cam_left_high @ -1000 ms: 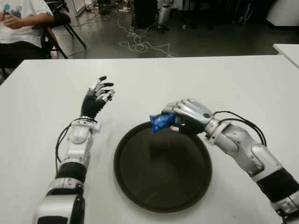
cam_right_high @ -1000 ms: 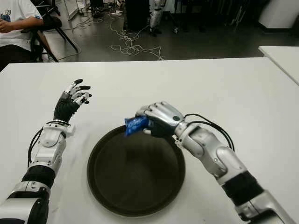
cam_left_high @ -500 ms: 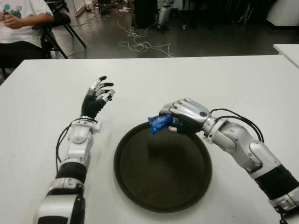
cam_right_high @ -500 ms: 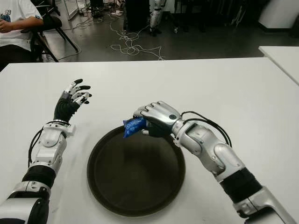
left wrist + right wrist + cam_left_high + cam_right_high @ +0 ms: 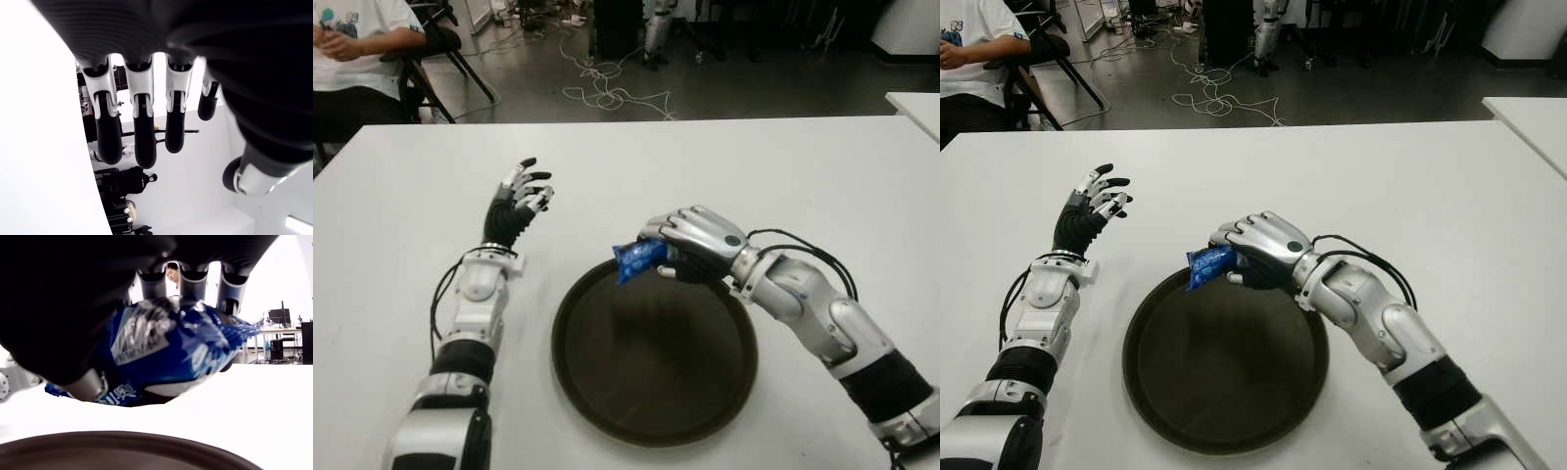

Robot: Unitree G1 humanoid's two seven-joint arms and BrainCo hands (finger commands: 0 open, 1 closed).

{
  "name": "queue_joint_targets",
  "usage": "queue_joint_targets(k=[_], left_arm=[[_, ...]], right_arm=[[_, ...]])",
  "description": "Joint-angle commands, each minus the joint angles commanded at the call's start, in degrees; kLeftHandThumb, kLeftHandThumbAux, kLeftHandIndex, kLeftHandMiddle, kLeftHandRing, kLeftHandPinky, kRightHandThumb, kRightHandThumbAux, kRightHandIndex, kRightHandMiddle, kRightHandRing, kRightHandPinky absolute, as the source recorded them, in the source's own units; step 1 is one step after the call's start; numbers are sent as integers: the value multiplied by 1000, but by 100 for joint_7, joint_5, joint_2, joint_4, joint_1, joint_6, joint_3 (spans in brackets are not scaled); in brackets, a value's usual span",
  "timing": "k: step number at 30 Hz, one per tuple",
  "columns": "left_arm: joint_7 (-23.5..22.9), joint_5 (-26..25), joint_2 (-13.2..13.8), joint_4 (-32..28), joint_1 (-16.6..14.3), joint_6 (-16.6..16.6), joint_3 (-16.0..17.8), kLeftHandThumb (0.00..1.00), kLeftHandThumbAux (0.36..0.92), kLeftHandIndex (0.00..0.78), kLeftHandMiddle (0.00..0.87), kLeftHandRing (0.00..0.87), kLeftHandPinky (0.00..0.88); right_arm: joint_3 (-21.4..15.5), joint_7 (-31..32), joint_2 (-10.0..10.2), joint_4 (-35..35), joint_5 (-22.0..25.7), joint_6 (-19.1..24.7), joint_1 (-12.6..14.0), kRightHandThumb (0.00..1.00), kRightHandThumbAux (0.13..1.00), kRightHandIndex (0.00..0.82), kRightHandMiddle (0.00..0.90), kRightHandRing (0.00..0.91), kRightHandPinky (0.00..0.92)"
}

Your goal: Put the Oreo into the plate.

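The small blue foil Oreo packet (image 5: 636, 258) was clamped in the fingers of the right hand (image 5: 697, 245), just above the far rim of the round dark plate (image 5: 654, 354). Only lowering and release remained. The left hand (image 5: 516, 206) hovered apart, fingers spread, empty.

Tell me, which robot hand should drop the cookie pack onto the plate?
The right hand. It already grips the blue Oreo pack over the far rim of the plate. The left hand is open and empty, off to the plate's left.
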Motion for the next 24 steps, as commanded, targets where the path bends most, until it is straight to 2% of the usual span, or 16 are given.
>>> queue_joint_targets(k=[5,8,9,10,11,12,13,14,15,16,17,20,21,24], left_arm=[[35,14,-12,1,-3,-5,-1,299,628,145,273,335,426],[64,25,-21,4,-12,3,-2,300,633,148,277,338,427],[73,28,-23,5,-17,12,-2,300,634,148,277,338,427],[78,30,-24,6,-21,18,-2,300,633,149,276,335,426],[83,32,-24,7,-23,22,-4,300,633,150,275,334,426],[85,30,-26,1,-23,26,-5,300,633,150,275,333,425],[87,27,-29,-3,-21,27,-7,300,633,150,274,331,425],[90,26,-32,-4,-22,27,-9,301,634,150,274,329,424],[97,28,-34,-5,-25,30,-11,301,634,150,273,329,423],[103,30,-35,-5,-27,31,-13,299,633,150,275,328,420],[107,32,-35,-5,-28,32,-15,297,633,150,276,328,419],[114,41,-34,2,-30,27,-22,296,636,150,279,327,413],[113,45,-31,7,-31,23,-25,297,637,149,279,327,413],[115,55,-24,19,-33,9,-31,296,638,146,281,327,413]], right_arm=[[-10,-325,143,409,263,-447,-46,988,669,364,452,528,513],[-11,-461,181,726,445,-812,-113,957,670,395,446,477,292],[16,-535,188,909,444,-954,-162,954,671,400,444,471,265],[33,-589,194,1048,439,-1065,-201,863,695,399,327,334,198],[38,-625,199,1149,431,-1149,-231,804,710,399,251,246,155],[46,-617,191,1230,430,-1223,-265,782,716,398,224,215,139],[48,-562,175,1271,445,-1277,-294,748,725,398,154,140,91],[46,-524,165,1309,455,-1324,-317,585,772,260,99,89,58],[44,-477,160,1351,484,-1371,-338,521,790,211,79,71,46],[39,-452,162,1383,502,-1405,-350,372,811,135,50,45,29],[33,-440,166,1409,511,-1432,-358,273,826,86,32,29,19],[24,-357,201,1606,656,-1550,-400,113,829,28,10,9,6],[19,-286,221,1666,757,-1572,-412,72,803,18,6,5,3],[8,-166,254,1767,922,-1610,-438,23,763,5,2,1,1]])
